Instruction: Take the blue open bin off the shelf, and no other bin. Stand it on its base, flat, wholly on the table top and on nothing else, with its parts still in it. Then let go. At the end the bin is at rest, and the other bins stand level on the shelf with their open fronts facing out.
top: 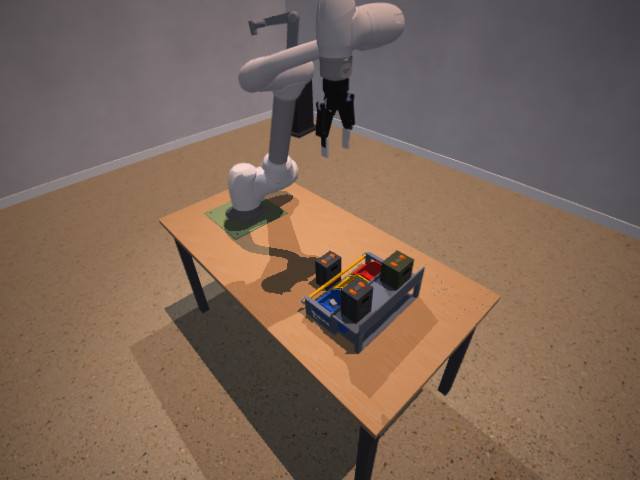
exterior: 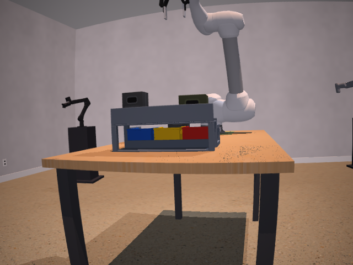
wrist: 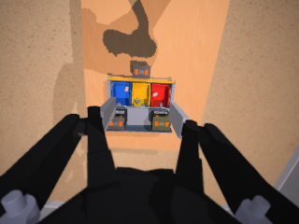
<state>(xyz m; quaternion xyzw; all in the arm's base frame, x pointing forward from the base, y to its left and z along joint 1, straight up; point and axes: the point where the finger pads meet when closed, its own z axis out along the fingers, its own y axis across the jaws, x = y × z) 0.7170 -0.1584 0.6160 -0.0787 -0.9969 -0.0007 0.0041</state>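
Blue open bin (top: 323, 299) (exterior: 139, 133) (wrist: 121, 98): seated on the shelf, at one end of a row of three. Largest items are listed first.

Table (top: 444, 310) (exterior: 171, 167) (wrist: 187, 28): wood-topped, dark-legged. Arm (top: 281, 124) (exterior: 233, 65): white and grey, mounted on a green plate (top: 217, 212) at the table's far end from the shelf.

Shelf (top: 390, 311) (exterior: 162, 114) (wrist: 138, 117): grey, stood on the table top, fitted with a yellow rail (top: 336, 277) (wrist: 140, 79) along one side.

Gripper (top: 335, 147) (exterior: 174, 15) (wrist: 143, 107): black, pale-tipped, suspended high above the table; jaws parted, nothing grasped.

Boxes, three, orange-marked: a dark grey box (top: 356, 300) (exterior: 135, 99) (wrist: 117, 122) and an olive box (top: 397, 270) (exterior: 193, 99) (wrist: 161, 122) are carried on top of the shelf; a smaller dark box (top: 328, 268) (wrist: 140, 70) is placed on the table beyond the rail.

Remaining bins: yellow bin (top: 351, 282) (exterior: 167, 133) (wrist: 141, 91), set in the middle, and red bin (top: 368, 271) (exterior: 195, 133) (wrist: 161, 91), at the other end.

Smallest: a pale part (top: 333, 301) (wrist: 126, 88), contained in the blue open bin.
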